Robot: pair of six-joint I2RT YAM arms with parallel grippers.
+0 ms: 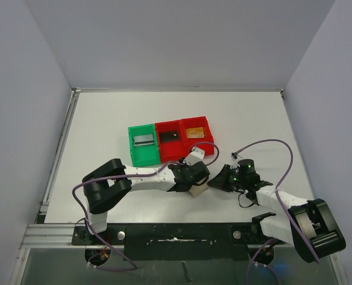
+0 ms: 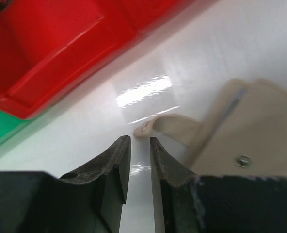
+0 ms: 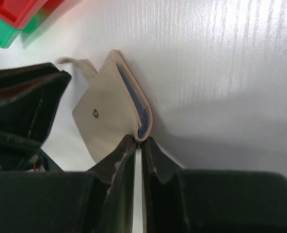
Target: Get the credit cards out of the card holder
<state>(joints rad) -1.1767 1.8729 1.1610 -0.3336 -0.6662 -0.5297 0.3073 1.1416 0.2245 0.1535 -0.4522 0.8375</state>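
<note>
Card holder (image 3: 109, 107) on the desk (image 3: 221, 73) between both claws; looks light, soft, floppy. Right claw (image 3: 138, 141) pinches its folded edge. Left claw (image 2: 140, 141) slightly apart, empty; I'd grab the snap tab (image 2: 167, 127).

1. Overhead view: bright, even light from above. The white table (image 1: 253, 119) looks slightly washed out, and the shadows on it are soft and faint.
2. Left wrist view: glare streaks cross the table. The red bin (image 2: 61, 48) and card holder (image 2: 250, 131) are blurred.
3. Right wrist view: the card holder is sharp, with a soft shadow to its right. The far corner is defocused.
</note>
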